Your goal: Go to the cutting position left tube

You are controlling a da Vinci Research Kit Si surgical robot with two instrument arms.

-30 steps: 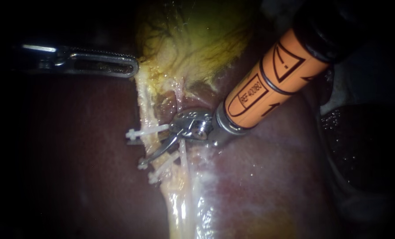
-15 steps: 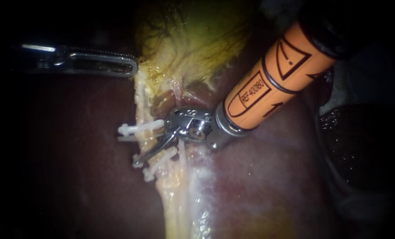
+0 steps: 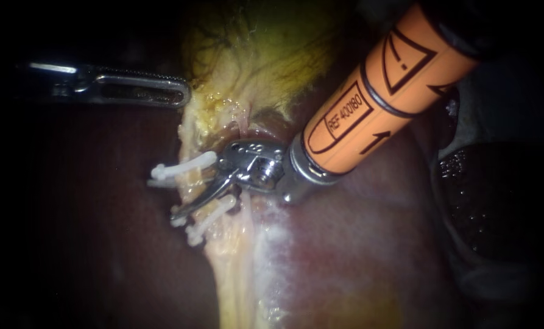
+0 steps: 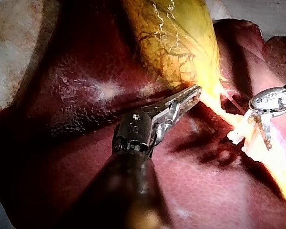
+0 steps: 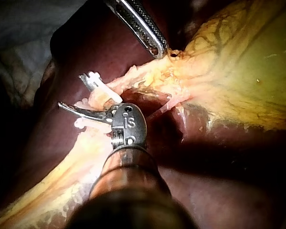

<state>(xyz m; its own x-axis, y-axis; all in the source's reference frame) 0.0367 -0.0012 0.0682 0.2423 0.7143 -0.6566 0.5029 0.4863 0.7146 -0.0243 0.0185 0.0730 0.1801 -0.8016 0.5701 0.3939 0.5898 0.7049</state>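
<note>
Right instrument (image 3: 194,200) crosses left tube (image 3: 190,186) between clips (image 3: 183,167); left instrument (image 3: 183,94) grips gallbladder (image 3: 265,55).

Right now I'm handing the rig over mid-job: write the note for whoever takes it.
Left instrument: jaws shut on the edge of the gallbladder, above the clips.
Right instrument: jaws open, one blade lying across the left tube, between the upper clip and the two lower clips.
Done: right instrument appears to be at the cutting position.
Left: confirm that the tube sits between both blades, since the second blade is hard to see. Tube not cut.
</note>
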